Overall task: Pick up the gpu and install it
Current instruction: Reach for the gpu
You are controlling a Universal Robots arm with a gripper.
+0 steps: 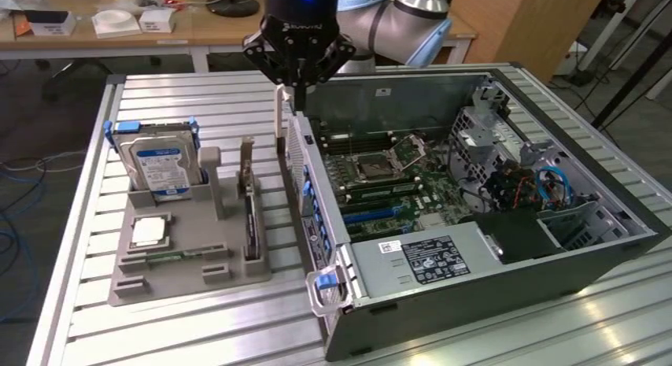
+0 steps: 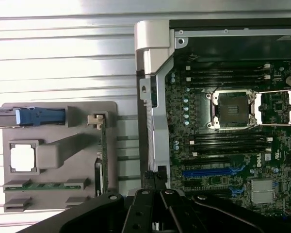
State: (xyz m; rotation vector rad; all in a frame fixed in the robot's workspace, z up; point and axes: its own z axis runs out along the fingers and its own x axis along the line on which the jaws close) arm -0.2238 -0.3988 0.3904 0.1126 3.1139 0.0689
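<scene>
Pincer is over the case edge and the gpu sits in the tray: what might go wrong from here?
The pincer is shut above the case wall, not over the gpu; lowering here would likely hit metal. The gpu stands on edge in the gray tray close to that wall, so a finger might snag either.

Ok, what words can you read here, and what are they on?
"ROBOTIQ": upside down on the gripper.
"DELL": sideways on the motherboard.
Too small to read: the white label on the power supply.
Too small to read: the blue-white label on the hard drive.
</scene>
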